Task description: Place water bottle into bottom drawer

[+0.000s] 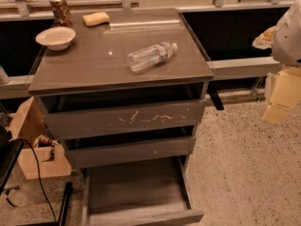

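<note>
The water bottle (151,56), clear and ribbed with a white cap, lies on its side on the grey cabinet top (94,65), cap pointing right. The bottom drawer (146,217) is pulled out towards me and its tray is empty. My gripper (281,100), pale and blurred, hangs at the right edge of the view. It is to the right of the cabinet, above the level of its top and well apart from the bottle. It holds nothing that I can see.
A white bowl (55,37), a patterned can (60,11) and a yellow sponge (96,19) sit at the back of the top. The scratched top drawer (127,119) and the middle drawer (129,152) stand slightly out. A cardboard box (33,145) and a black cable (40,173) lie on the left.
</note>
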Controlling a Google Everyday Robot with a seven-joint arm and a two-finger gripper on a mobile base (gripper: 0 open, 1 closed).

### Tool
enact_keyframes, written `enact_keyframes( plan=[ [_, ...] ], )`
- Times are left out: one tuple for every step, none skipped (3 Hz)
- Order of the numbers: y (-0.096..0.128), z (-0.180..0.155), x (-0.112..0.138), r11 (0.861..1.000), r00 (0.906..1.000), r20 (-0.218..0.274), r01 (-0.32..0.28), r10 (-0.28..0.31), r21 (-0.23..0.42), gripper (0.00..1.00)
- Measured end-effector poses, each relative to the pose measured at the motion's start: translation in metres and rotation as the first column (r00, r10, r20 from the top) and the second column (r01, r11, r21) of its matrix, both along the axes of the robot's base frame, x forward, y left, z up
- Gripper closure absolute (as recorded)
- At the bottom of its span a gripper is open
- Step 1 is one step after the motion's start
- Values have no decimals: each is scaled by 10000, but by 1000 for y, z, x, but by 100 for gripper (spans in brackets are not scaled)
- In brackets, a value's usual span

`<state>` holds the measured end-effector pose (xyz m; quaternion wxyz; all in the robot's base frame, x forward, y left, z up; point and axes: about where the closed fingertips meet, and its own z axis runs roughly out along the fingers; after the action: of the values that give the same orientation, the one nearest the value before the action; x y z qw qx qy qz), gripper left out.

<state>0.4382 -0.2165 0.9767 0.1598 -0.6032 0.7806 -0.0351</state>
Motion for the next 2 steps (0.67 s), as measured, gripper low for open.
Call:
enact_keyframes(
  plan=[
    [0, 0, 0, 10000, 10000, 7, -6, 6, 0, 0],
    [11, 2, 22, 9992, 9984, 382, -407, 406, 19, 0]
  ],
)
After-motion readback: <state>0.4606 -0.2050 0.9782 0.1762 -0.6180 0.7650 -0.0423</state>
